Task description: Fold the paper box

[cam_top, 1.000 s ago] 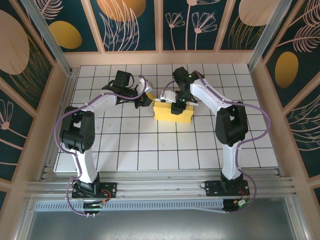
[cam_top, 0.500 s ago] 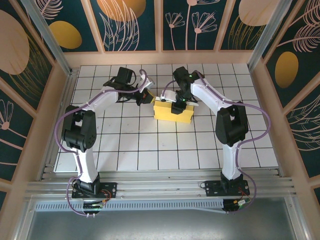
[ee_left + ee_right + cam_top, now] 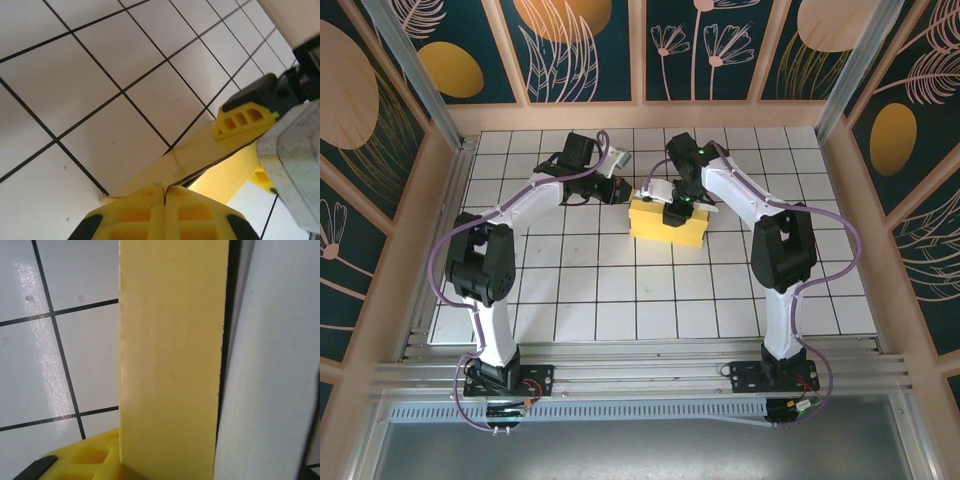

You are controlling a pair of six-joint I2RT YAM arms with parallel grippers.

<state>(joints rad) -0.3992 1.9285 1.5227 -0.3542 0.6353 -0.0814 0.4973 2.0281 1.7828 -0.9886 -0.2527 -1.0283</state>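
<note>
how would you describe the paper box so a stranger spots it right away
Start at the white tiled table, then look to its far middle. The paper box stands there, an upright yellow box, the one solid yellow block on the white grid.

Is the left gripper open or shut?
Shut. In the left wrist view the fingers of the left gripper meet with no gap, at a flap of the paper box; whether they pinch it, cannot tell.

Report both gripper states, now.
Left gripper: closed, tips against a yellow flap of the paper box; whether it pinches the flap cannot be told.
Right gripper: partly open, at a flap of the paper box.
</note>
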